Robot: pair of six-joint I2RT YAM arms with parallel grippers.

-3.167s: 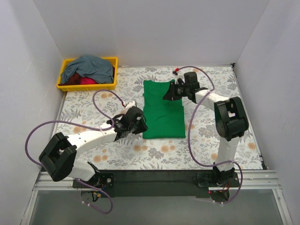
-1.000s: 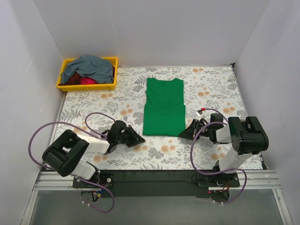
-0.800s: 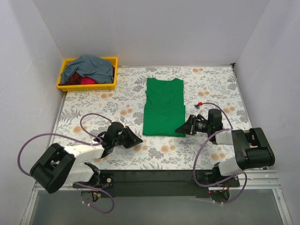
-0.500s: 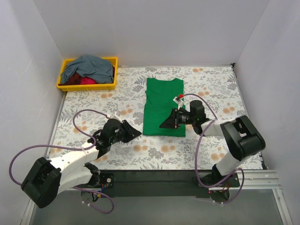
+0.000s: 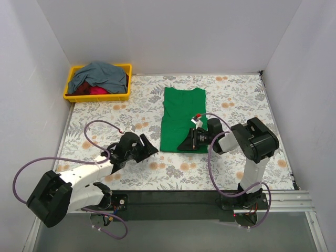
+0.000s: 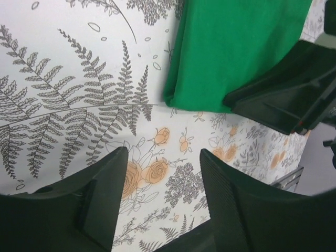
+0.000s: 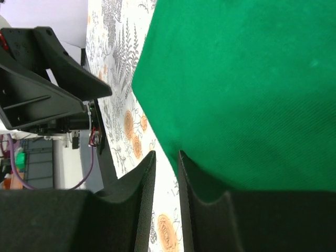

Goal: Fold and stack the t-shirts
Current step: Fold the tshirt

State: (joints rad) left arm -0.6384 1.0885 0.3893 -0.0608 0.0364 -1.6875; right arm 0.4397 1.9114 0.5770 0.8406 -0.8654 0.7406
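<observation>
Covering the whole work surface, the flower-printed table (image 5: 236, 94) carries everything else. The green t-shirt (image 5: 182, 118) lies flat on it as a folded oblong, its length running away from both sets of fingers. Its near edge is right at the right fingers' tips, and its near left corner lies just ahead of the left fingers, apart from them.

Well beyond the left fingers, at the far corner, stands the yellow bin (image 5: 97, 97). The grey-blue t-shirt (image 5: 100, 73) is heaped in it over the red t-shirt (image 5: 97, 90), of which only a strip shows. Only the overhead view takes in the bin and both shirts.

The left gripper (image 6: 164, 157) sits low over bare table. From above its opening is hard to read, but its own camera shows the two fingers wide apart, with nothing but printed flowers between them. The same view shows the rounded fold at the shirt's corner, ahead of the fingers and slightly to their right.

The right gripper (image 7: 166, 155) reaches across toward the left one. Its wrist camera shows what the overhead view hides: the fingers stand only a narrow slit apart. The shirt's edge runs down into that slit, with one finger over green cloth and the other over table. The cloth lies flat, unlifted.
</observation>
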